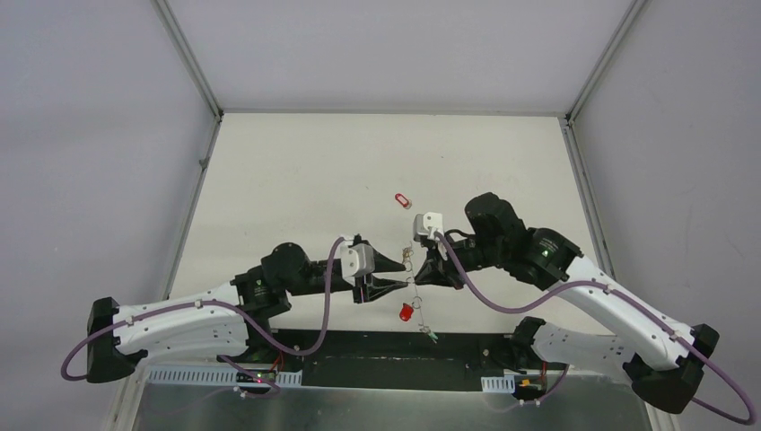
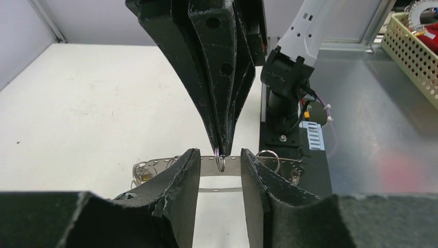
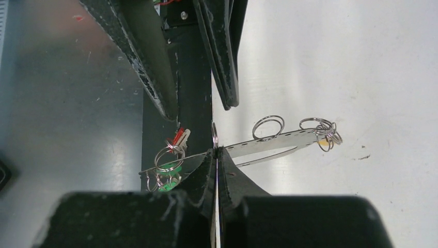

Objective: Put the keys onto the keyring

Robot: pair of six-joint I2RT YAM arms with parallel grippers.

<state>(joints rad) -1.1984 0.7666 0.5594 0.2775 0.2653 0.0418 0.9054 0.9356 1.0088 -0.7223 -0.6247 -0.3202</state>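
The keyring (image 3: 279, 138), a thin grey metal hoop seen edge-on, hangs in the air between both grippers. My right gripper (image 3: 215, 151) is shut on it, with a small wire ring (image 2: 221, 163) standing up at its tips. My left gripper (image 2: 217, 155) is open, its fingers either side of that pinch point, touching nothing I can see. Keys hang from the keyring: a red tag (image 3: 179, 137) and a green tag (image 3: 168, 181) at one end, a yellowish tag (image 3: 323, 140) at the other. In the top view the two grippers meet tip to tip, left (image 1: 408, 272), right (image 1: 417, 277).
A loose red tag (image 1: 402, 199) lies on the white table behind the grippers. The black base bar (image 2: 289, 139) and a metal sheet (image 2: 382, 134) run along the near edge. A cream basket (image 2: 408, 46) stands off to one side. White walls enclose the table.
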